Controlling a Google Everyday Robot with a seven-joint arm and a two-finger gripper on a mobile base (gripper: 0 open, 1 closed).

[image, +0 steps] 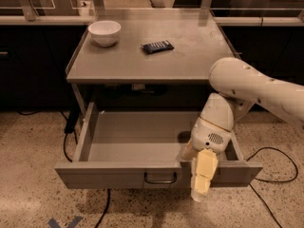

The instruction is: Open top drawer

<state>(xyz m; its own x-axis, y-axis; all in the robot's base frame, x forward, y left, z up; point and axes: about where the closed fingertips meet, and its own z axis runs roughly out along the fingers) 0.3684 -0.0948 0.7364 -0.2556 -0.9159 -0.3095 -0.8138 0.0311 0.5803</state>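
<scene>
The top drawer (pixel 114 175) is a wide grey metal drawer under the table top. It stands pulled far out, and its shallow tray (pixel 137 137) shows bare inside. A small dark loop handle (pixel 160 178) sits at the centre of its front. My gripper (pixel 202 182) hangs over the drawer's front edge, a little right of the handle, with its pale yellow fingers (pixel 203 172) pointing down in front of the drawer face. It is not touching the handle.
A white bowl (pixel 104 32) and a dark flat packet (pixel 157 46) lie on the grey table top (pixel 190 56). Black cables (pixel 268 163) run over the speckled floor at the right and under the drawer. Dark cabinets stand behind.
</scene>
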